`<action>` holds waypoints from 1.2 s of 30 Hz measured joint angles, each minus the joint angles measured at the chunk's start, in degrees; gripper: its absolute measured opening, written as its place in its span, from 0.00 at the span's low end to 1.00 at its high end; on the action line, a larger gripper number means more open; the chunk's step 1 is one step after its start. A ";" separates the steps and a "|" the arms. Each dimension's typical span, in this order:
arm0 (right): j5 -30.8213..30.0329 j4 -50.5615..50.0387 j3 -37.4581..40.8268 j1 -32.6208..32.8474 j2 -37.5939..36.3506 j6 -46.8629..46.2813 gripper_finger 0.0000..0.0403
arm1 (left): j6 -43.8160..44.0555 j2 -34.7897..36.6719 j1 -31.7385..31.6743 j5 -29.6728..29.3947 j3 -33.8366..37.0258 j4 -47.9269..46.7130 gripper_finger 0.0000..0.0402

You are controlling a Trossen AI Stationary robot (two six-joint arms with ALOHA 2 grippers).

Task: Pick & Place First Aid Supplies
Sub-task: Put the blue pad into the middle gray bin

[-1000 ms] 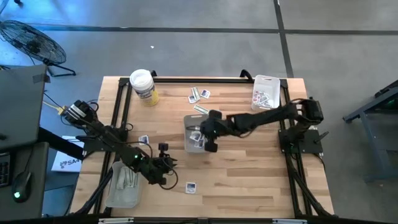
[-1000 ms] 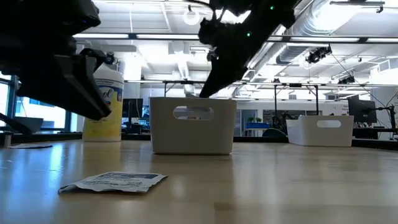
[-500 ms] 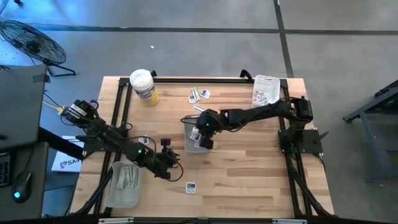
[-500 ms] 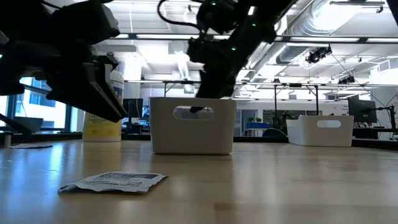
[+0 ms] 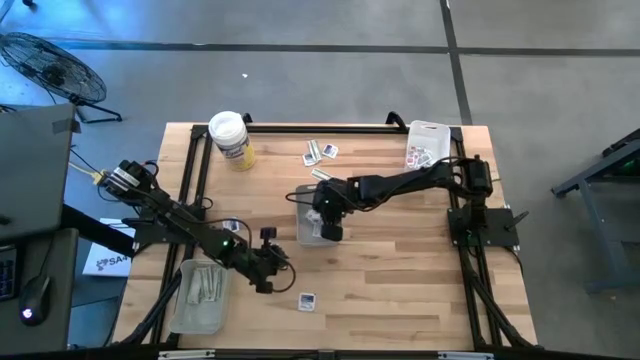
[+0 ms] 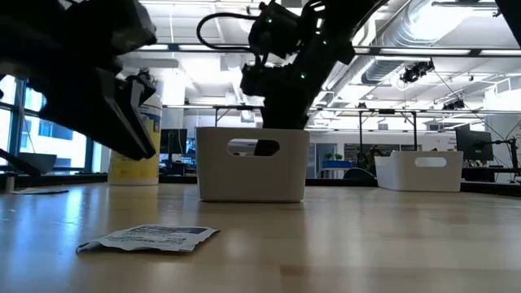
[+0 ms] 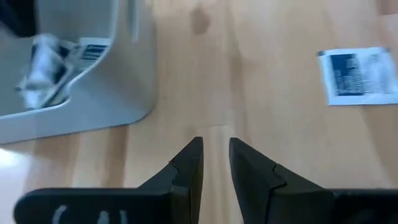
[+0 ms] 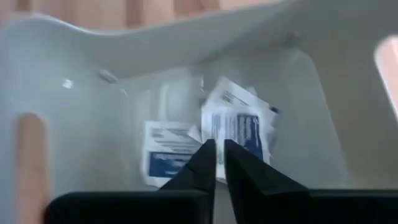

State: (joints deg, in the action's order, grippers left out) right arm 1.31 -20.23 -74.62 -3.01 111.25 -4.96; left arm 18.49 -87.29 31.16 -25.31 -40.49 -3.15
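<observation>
1. Greyish plastic walls enclose the right gripper (image 8: 216, 148), which hangs low inside the centre tray (image 5: 303, 234), the likely drop-off for the printed squares. Its jaws are just starting to open.
2. Just past its tips a white packet with blue print (image 8: 239, 126) leans on edge beside a flat one (image 8: 163, 163). The tilt suggests that it is landing or resting on its neighbour.
3. Over the near-left boards the left gripper (image 7: 216, 148) has its jaws slightly spread, with nothing between them. It points toward the near packet (image 7: 364, 74), which lies flat on the table (image 5: 400, 290) a little ahead, probably its next pick.
4. Sorting seems to go by kind: the near-left tray (image 5: 185, 312) holds pale strips, while the far-right tray (image 5: 428, 130) holds printed squares.
5. Trays: three.
6. Packets loose on the wood: six. These are the near one, one left of centre (image 5: 232, 225), three side by side at the far edge (image 5: 320, 152) and a pale strip (image 5: 322, 175) just beyond the centre tray.
7. Packets in the centre tray: at least two. Those in the other trays are too small to count, perhaps three strips.
8. Tubs: one, white-lidded (image 5: 229, 135), at the far left and out of the work
</observation>
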 joint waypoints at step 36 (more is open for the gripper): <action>-17.66 -0.82 -5.06 25.48 -6.52 -1.06 0.47 | -19.43 -21.05 3.19 12.52 -7.52 24.67 0.19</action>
State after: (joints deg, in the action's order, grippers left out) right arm -16.35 -21.04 -79.68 22.47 104.73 -6.02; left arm -0.94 -108.33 34.34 -12.80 -48.01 21.52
